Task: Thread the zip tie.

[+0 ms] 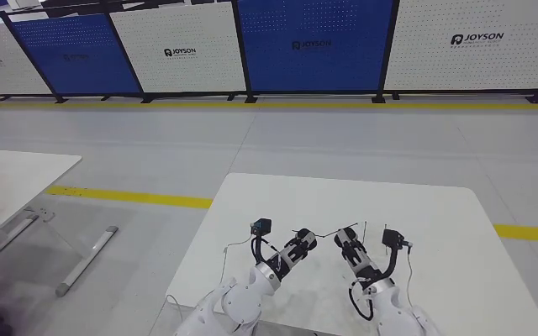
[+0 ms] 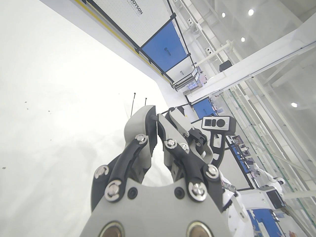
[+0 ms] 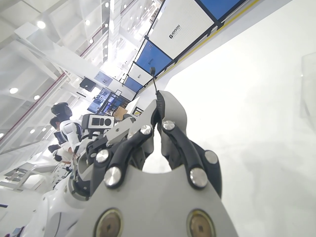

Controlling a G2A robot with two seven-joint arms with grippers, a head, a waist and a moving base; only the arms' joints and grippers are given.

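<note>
A thin black zip tie (image 1: 334,229) is held above the white table (image 1: 336,193), spanning the gap between both grippers. My left gripper (image 2: 156,115) is shut on one end of the strap, and a short black tip (image 2: 153,117) shows between its pads. My right gripper (image 3: 158,99) is shut on the strap close to the head. The head (image 3: 152,70) sticks out past its fingertips. In the top view the left gripper (image 1: 309,241) and right gripper (image 1: 343,236) sit close together near the table's middle.
Two spare zip ties (image 2: 132,104) (image 2: 145,101) lie on the table just beyond the grippers; the top view has them (image 1: 367,229) beside the right arm. Another white table (image 1: 25,172) stands off to the left. The table's far half is open surface.
</note>
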